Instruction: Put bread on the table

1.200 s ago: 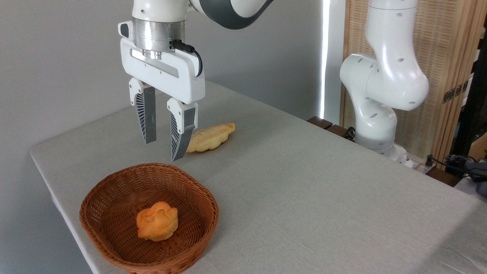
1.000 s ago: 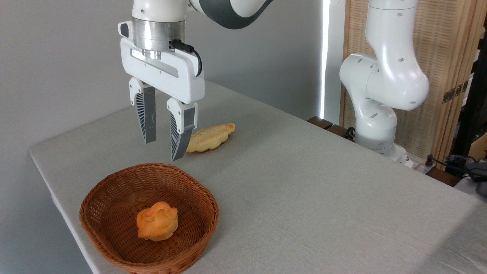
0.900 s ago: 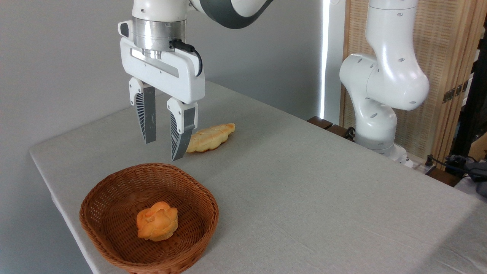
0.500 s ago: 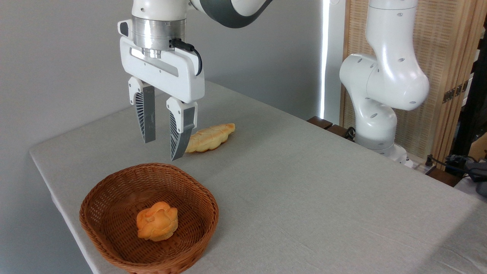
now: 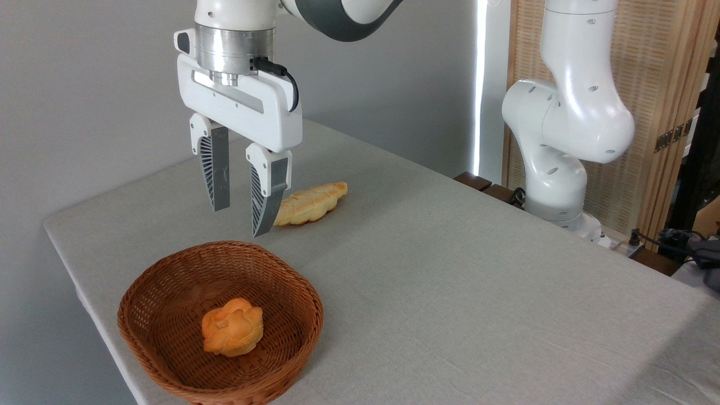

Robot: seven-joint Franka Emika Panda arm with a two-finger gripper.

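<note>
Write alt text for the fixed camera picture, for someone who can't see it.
A white robot gripper, jaws open and empty, hangs above a wicker basket holding a small orange bun. Behind it a long pale loaf lies on the grey-clothed table.

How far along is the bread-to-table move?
Done: nothing visible for the round bun; it sits in the wicker basket. A long leaf-shaped loaf already lies on the table. In hand: nothing; the gripper hangs open and empty above the basket's far rim. Left: descend, grasp the bun, lift it out, set it on the grey cloth.
</note>
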